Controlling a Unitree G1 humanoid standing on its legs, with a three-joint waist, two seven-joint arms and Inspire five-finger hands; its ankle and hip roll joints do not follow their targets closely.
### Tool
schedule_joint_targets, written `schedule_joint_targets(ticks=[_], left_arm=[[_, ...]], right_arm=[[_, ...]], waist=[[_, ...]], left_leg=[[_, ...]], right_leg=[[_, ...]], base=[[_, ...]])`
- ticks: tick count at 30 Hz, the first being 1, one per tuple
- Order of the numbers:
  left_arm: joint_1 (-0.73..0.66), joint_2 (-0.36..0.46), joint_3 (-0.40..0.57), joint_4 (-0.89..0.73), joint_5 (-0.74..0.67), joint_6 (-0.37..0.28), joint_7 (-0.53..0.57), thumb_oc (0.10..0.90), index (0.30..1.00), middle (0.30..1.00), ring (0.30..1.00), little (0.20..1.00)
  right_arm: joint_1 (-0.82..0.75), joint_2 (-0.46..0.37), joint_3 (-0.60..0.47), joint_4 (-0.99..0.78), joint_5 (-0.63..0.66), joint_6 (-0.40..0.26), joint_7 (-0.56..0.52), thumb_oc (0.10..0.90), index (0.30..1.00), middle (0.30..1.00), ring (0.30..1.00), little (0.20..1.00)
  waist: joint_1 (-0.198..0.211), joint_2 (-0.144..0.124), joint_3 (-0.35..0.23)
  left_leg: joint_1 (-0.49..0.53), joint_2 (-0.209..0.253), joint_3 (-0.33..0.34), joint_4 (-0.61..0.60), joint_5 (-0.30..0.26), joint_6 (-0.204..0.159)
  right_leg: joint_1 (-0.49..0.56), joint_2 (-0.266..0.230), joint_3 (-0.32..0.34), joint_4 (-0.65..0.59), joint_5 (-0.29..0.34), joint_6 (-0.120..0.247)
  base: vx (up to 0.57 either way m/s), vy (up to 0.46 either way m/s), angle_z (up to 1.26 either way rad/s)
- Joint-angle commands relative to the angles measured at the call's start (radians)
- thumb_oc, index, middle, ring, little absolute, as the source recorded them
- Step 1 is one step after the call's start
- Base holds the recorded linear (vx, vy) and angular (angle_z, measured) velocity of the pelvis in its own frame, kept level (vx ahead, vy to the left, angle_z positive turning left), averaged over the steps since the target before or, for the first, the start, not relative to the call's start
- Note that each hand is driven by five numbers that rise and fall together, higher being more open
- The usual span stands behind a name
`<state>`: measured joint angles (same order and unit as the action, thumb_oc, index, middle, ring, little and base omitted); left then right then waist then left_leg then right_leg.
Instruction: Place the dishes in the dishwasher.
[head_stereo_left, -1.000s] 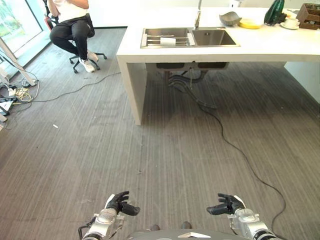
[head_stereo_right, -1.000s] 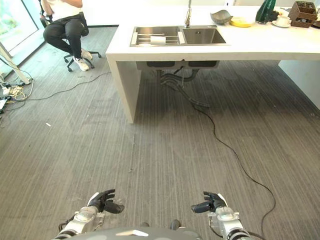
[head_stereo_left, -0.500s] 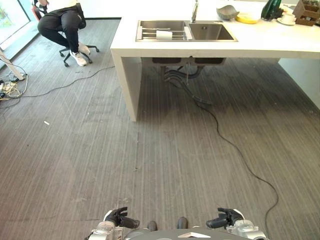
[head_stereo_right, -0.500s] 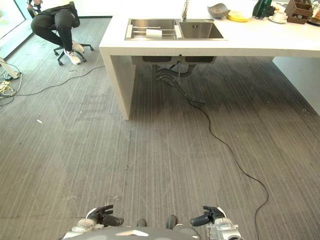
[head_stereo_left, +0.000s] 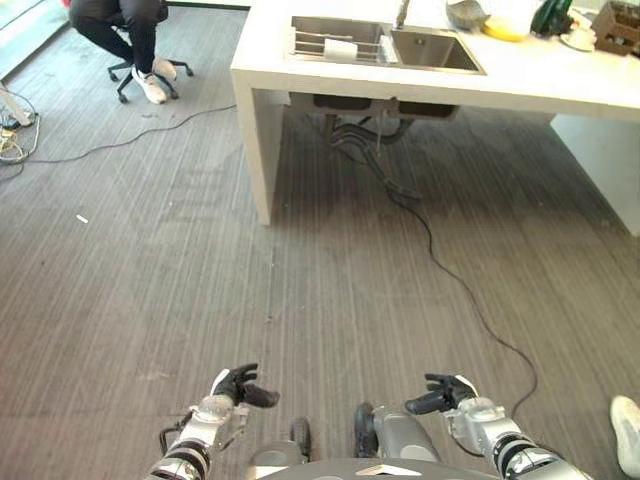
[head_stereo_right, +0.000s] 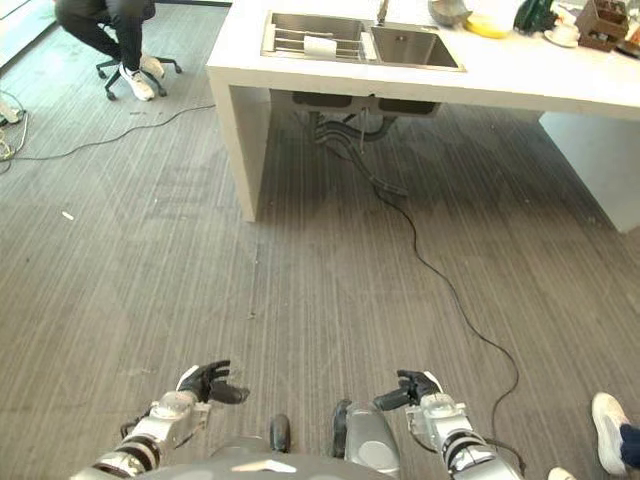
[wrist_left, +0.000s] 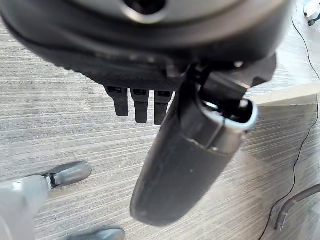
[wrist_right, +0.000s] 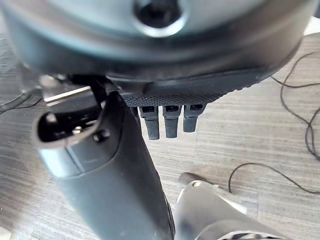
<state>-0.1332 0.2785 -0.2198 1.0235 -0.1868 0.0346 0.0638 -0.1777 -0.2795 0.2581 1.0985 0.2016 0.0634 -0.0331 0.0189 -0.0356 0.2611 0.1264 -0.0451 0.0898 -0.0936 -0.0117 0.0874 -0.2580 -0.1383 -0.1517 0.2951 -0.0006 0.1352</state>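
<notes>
Left hand (head_stereo_left: 232, 385) and right hand (head_stereo_left: 446, 394) hang low over the floor (head_stereo_left: 180, 260), fingers relaxed, holding nothing. The dishes (head_stereo_left: 505, 22) sit far ahead of both on the counter (head_stereo_left: 560, 80), just past the sink (head_stereo_left: 385, 48).

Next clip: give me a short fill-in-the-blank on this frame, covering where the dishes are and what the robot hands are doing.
1. The grey bowl and yellow plate sit on the white ____, beside the sink.
2. Both the left robot hand and right robot hand hold ____.
3. A person sits on a wheeled ____ at the far left.
4. A black cable runs across the ____.

Missing words: counter; nothing; chair; floor
</notes>
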Motion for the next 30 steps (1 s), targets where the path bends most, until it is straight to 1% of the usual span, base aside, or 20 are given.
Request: schedule_joint_targets(ticks=[1, 2, 3, 5, 7, 11, 12, 14, 16, 17, 18, 20, 21, 22, 24, 26, 27, 28, 29, 30], left_arm=[[-0.043, 0.011, -0.04, -0.049, -0.014, -0.027, 0.01, 0.8, 0.9, 0.9, 0.9, 0.9], [-0.048, 0.011, -0.04, -0.053, -0.02, -0.028, 0.01, 0.8, 0.9, 0.9, 0.9, 0.9], [-0.048, 0.011, -0.04, -0.053, -0.021, -0.028, 0.01, 0.8, 0.9, 0.9, 0.9, 0.9], [-0.042, 0.013, -0.032, -0.062, -0.024, -0.029, 0.01, 0.8, 0.9, 0.9, 0.9, 0.9], [-0.041, 0.015, -0.033, -0.065, -0.019, -0.029, 0.008, 0.8, 0.9, 0.9, 0.9, 0.9], [-0.006, 0.012, -0.01, -0.081, -0.036, -0.025, 0.005, 0.8, 0.9, 0.9, 0.9, 0.9], [0.01, 0.015, -0.004, -0.097, -0.047, -0.022, 0.003, 0.8, 0.9, 0.9, 0.9, 0.9], [0.017, 0.019, -0.001, -0.105, -0.048, -0.022, 0.001, 0.8, 0.9, 0.9, 0.9, 0.9], [0.023, 0.032, 0.002, -0.129, -0.043, -0.022, -0.002, 0.8, 0.9, 0.9, 0.9, 0.9], [0.024, 0.04, 0.003, -0.145, -0.041, -0.019, -0.006, 0.8, 0.9, 0.9, 0.9, 0.9], [0.023, 0.058, 0.006, -0.194, -0.049, -0.011, -0.005, 0.8, 0.9, 0.9, 0.9, 0.9], [0.023, 0.058, 0.006, -0.194, -0.049, -0.011, -0.005, 0.8, 0.9, 0.9, 0.9, 0.9], [0.014, 0.068, 0.009, -0.244, -0.07, -0.011, -0.003, 0.8, 0.9, 0.9, 0.9, 0.9], [0.007, 0.076, 0.007, -0.267, -0.076, -0.011, -0.001, 0.8, 0.9, 0.9, 0.9, 0.9], [0.001, 0.074, 0.012, -0.292, -0.101, -0.015, -0.003, 0.8, 0.9, 0.9, 0.9, 0.9], [0.019, 0.078, 0.041, -0.337, -0.124, -0.022, 0.001, 0.8, 0.9, 0.9, 0.9, 0.9], [0.026, 0.081, 0.047, -0.351, -0.134, -0.029, -0.003, 0.8, 0.9, 0.9, 0.9, 0.9], [0.042, 0.092, 0.066, -0.377, -0.141, -0.039, -0.004, 0.8, 0.9, 0.9, 0.9, 0.9], [0.044, 0.093, 0.066, -0.378, -0.141, -0.038, -0.004, 0.8, 0.9, 0.9, 0.9, 0.9], [0.055, 0.1, 0.076, -0.393, -0.144, -0.042, -0.006, 0.8, 0.9, 0.9, 0.9, 0.9]], right_arm=[[-0.062, -0.065, -0.023, -0.006, 0.061, -0.019, -0.026, 0.8, 0.9, 0.9, 0.9, 0.9], [-0.059, -0.066, -0.033, 0.0, 0.07, -0.018, -0.03, 0.8, 0.9, 0.9, 0.9, 0.9], [-0.059, -0.066, -0.033, 0.0, 0.07, -0.019, -0.03, 0.8, 0.9, 0.9, 0.9, 0.9], [-0.04, -0.059, -0.053, 0.036, 0.077, -0.012, -0.026, 0.8, 0.9, 0.9, 0.9, 0.9], [-0.027, -0.057, -0.056, 0.046, 0.073, -0.01, -0.02, 0.8, 0.9, 0.9, 0.9, 0.9], [0.023, -0.06, -0.072, 0.077, 0.061, -0.011, 0.0, 0.8, 0.9, 0.9, 0.9, 0.9], [0.034, -0.065, -0.072, 0.078, 0.06, -0.013, 0.006, 0.8, 0.9, 0.9, 0.9, 0.9], [0.039, -0.066, -0.07, 0.078, 0.057, -0.014, 0.009, 0.8, 0.9, 0.9, 0.9, 0.9], [0.043, -0.076, -0.066, 0.076, 0.048, -0.013, 0.011, 0.8, 0.9, 0.9, 0.9, 0.9], [0.047, -0.079, -0.068, 0.073, 0.046, -0.011, 0.014, 0.8, 0.9, 0.9, 0.9, 0.9], [0.059, -0.094, -0.074, 0.058, 0.048, -0.012, 0.011, 0.8, 0.9, 0.9, 0.9, 0.9], [0.059, -0.094, -0.074, 0.058, 0.048, -0.012, 0.011, 0.8, 0.9, 0.9, 0.9, 0.9], [0.063, -0.108, -0.087, 0.041, 0.059, -0.012, 0.001, 0.8, 0.9, 0.9, 0.9, 0.9], [0.063, -0.113, -0.092, 0.04, 0.062, -0.011, -0.006, 0.8, 0.9, 0.9, 0.9, 0.9], [0.066, -0.11, -0.091, 0.046, 0.063, -0.008, -0.004, 0.8, 0.9, 0.9, 0.9, 0.9], [0.069, -0.108, -0.091, 0.048, 0.056, -0.008, 0.006, 0.8, 0.9, 0.9, 0.9, 0.9], [0.071, -0.106, -0.093, 0.05, 0.054, -0.01, 0.01, 0.8, 0.9, 0.9, 0.9, 0.9], [0.075, -0.101, -0.091, 0.055, 0.05, -0.016, 0.016, 0.8, 0.9, 0.9, 0.9, 0.9], [0.075, -0.1, -0.091, 0.056, 0.05, -0.017, 0.017, 0.8, 0.9, 0.9, 0.9, 0.9], [0.076, -0.096, -0.09, 0.061, 0.046, -0.02, 0.017, 0.8, 0.9, 0.9, 0.9, 0.9]], waist=[[-0.007, 0.008, 0.003], [-0.022, 0.01, 0.008], [-0.022, 0.014, 0.008], [-0.033, 0.015, -0.001], [-0.033, 0.01, -0.017], [-0.047, 0.039, -0.09], [-0.045, 0.053, -0.101], [-0.043, 0.058, -0.106], [-0.036, 0.068, -0.11], [-0.032, 0.064, -0.108], [-0.017, 0.044, -0.088], [-0.018, 0.044, -0.089], [0.001, 0.018, -0.054], [0.012, 0.009, -0.044], [0.041, 0.024, -0.041], [0.082, 0.035, -0.046], [0.092, 0.038, -0.055], [0.123, 0.049, -0.061], [0.126, 0.045, -0.058], [0.147, 0.057, -0.061]], left_leg=[[0.049, 0.01, -0.108, 0.006, -0.073, -0.06], [0.062, 0.012, -0.125, 0.006, -0.087, -0.066], [0.064, 0.016, -0.126, 0.006, -0.09, -0.066], [0.103, 0.02, -0.158, 0.006, -0.13, -0.074], [0.113, 0.018, -0.171, 0.006, -0.145, -0.076], [0.148, 0.083, -0.214, 0.052, -0.188, -0.098], [0.126, 0.106, -0.223, 0.141, -0.154, -0.114], [0.116, 0.114, -0.226, 0.179, -0.136, -0.121], [0.085, 0.126, -0.224, 0.303, -0.052, -0.14], [0.053, 0.129, -0.22, 0.391, -0.01, -0.144], [-0.059, 0.117, -0.228, 0.643, 0.104, -0.145], [-0.061, 0.117, -0.229, 0.644, 0.103, -0.145], [-0.172, 0.102, -0.2, 0.83, 0.138, -0.135], [-0.235, 0.101, -0.183, 0.878, 0.13, -0.131], [-0.306, 0.059, -0.165, 0.829, 0.06, -0.121], [-0.358, -0.019, -0.161, 0.678, 0.02, -0.115], [-0.374, -0.019, -0.15, 0.555, 0.023, -0.118], [-0.391, -0.024, -0.11, 0.359, 0.055, -0.118], [-0.381, -0.027, -0.105, 0.349, 0.057, -0.117], [-0.411, -0.035, -0.106, 0.284, 0.11, -0.124]], right_leg=[[-0.001, 0.019, 0.037, -0.116, 0.096, 0.046], [-0.019, 0.02, 0.06, -0.174, 0.12, 0.053], [-0.015, 0.023, 0.058, -0.178, 0.121, 0.053], [-0.033, 0.01, 0.057, -0.258, 0.171, 0.066], [-0.016, 0.002, 0.042, -0.275, 0.175, 0.065], [0.002, 0.034, 0.026, -0.21, 0.139, 0.027], [0.021, 0.054, 0.008, -0.177, 0.094, 0.005], [0.031, 0.065, 0.002, -0.163, 0.072, -0.005], [0.078, 0.09, -0.007, -0.151, 0.026, -0.031], [0.102, 0.097, -0.005, -0.148, 0.007, -0.044], [0.165, 0.105, 0.013, -0.161, -0.017, -0.078], [0.165, 0.105, 0.012, -0.161, -0.017, -0.078], [0.216, 0.097, 0.022, -0.182, -0.027, -0.099], [0.24, 0.094, 0.023, -0.189, -0.037, -0.108], [0.286, 0.108, 0.033, -0.201, -0.061, -0.107], [0.328, 0.124, 0.065, -0.229, -0.076, -0.088], [0.344, 0.13, 0.067, -0.244, -0.086, -0.079], [0.397, 0.15, 0.081, -0.274, -0.105, -0.075], [0.403, 0.145, 0.084, -0.276, -0.106, -0.074], [0.434, 0.167, 0.098, -0.294, -0.111, -0.078]], base=[[0.33, -0.115, 0.07], [0.13, -0.038, 0.23], [0.34, -0.108, 0.37], [0.38, -0.125, 0.35], [0.29, -0.111, 0.29], [0.45, -0.227, 0.59], [0.44, -0.276, 0.61], [0.26, -0.165, 0.16], [0.27, -0.192, -0.26], [0.41, -0.363, -0.42], [0.29, -0.276, -0.31], [0.16, -0.198, 0.02], [0.21, -0.267, 0.1], [0.3, -0.276, 0.18], [0.32, -0.036, -0.13], [0.41, 0.024, -0.5], [0.54, 0.016, -0.57], [0.39, 0.003, -0.57], [0.4, 0.002, -0.44], [0.4, 0.01, -0.53]])
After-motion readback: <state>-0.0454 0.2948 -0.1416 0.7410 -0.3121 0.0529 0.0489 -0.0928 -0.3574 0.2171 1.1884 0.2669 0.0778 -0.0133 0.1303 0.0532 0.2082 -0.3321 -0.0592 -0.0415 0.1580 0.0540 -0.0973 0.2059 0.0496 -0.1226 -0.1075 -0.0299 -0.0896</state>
